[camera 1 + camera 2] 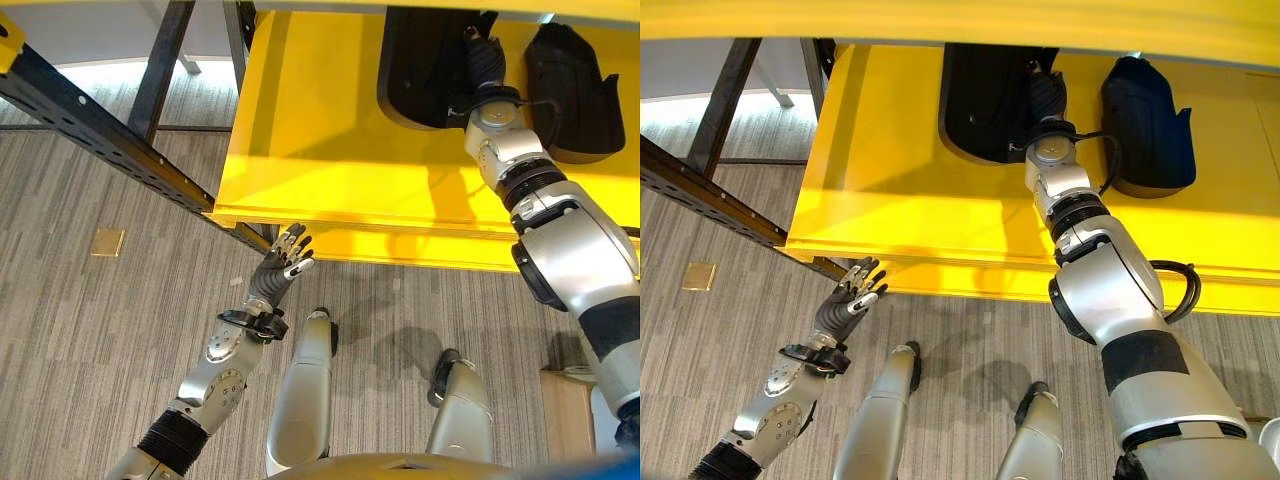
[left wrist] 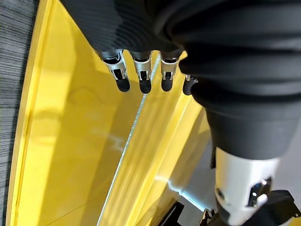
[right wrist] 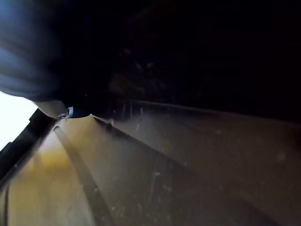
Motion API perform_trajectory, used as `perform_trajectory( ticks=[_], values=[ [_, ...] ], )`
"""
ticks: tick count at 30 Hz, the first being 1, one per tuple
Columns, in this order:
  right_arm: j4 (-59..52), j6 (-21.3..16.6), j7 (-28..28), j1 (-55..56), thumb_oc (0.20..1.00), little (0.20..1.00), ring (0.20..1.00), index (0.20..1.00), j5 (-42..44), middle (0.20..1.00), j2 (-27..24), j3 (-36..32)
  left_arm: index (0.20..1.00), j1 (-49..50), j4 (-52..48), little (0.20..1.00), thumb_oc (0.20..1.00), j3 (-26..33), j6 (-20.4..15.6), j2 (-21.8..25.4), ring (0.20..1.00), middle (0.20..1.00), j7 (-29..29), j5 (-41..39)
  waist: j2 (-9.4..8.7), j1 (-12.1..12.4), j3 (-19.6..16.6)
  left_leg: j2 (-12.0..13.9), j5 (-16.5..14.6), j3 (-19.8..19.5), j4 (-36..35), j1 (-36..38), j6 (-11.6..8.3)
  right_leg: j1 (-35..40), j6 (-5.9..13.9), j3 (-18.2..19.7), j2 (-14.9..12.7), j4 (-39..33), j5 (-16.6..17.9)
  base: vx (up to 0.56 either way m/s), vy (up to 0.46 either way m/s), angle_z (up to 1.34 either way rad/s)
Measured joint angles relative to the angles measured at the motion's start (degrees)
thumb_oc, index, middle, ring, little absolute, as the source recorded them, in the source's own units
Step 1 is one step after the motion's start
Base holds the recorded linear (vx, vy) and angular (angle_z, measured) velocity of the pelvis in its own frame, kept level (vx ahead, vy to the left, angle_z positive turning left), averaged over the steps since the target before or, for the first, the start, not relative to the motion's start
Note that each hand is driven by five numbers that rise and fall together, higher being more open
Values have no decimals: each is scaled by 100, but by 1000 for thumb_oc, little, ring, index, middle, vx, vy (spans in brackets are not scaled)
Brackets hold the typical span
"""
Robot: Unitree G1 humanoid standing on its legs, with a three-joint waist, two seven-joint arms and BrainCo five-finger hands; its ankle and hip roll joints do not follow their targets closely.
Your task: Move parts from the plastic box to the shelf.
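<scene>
Up on the bright yellow metal shelf (image 1: 330, 150), the right hand (image 1: 1045, 95) reached onto a large black moulded plastic part (image 1: 985, 100); its fingers were hidden against it, so I could not tell whether it gripped. A second black part (image 1: 1145, 115) lay just beside, both with long axes running toward the shelf's back. The left hand (image 1: 285, 262) hung below the shelf edge, fingers spread, holding nothing. Judging by this, the part should be seated flat and square before the hand lets go.

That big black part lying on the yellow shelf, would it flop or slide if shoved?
The black part looks like rigid moulded plastic, so it probably keeps its shape. On the smooth, glossy yellow shelf it would likely slide rather than roll, since it lies broad and flat.
</scene>
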Motion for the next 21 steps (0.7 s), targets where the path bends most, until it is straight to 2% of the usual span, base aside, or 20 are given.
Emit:
perform_trajectory(
  ticks=[14,21],
  values=[
    [232,10,-2,0,200,200,200,200,-354,200,-191,57,1000,-72,1,1000,1000,-6,-103,7,1000,1000,4,0,71,34,35,-6,64,-30,-131,-93,-63,-164,24,2,4,31,-27,-2,-8,0],
    [391,12,-19,0,200,200,200,200,-354,200,-290,59,1000,-106,4,1000,1000,-37,-129,4,1000,1000,78,0,178,22,116,4,114,-55,-212,-126,-83,-205,56,-43,7,40,-48,-3,-15,2]
  ],
)
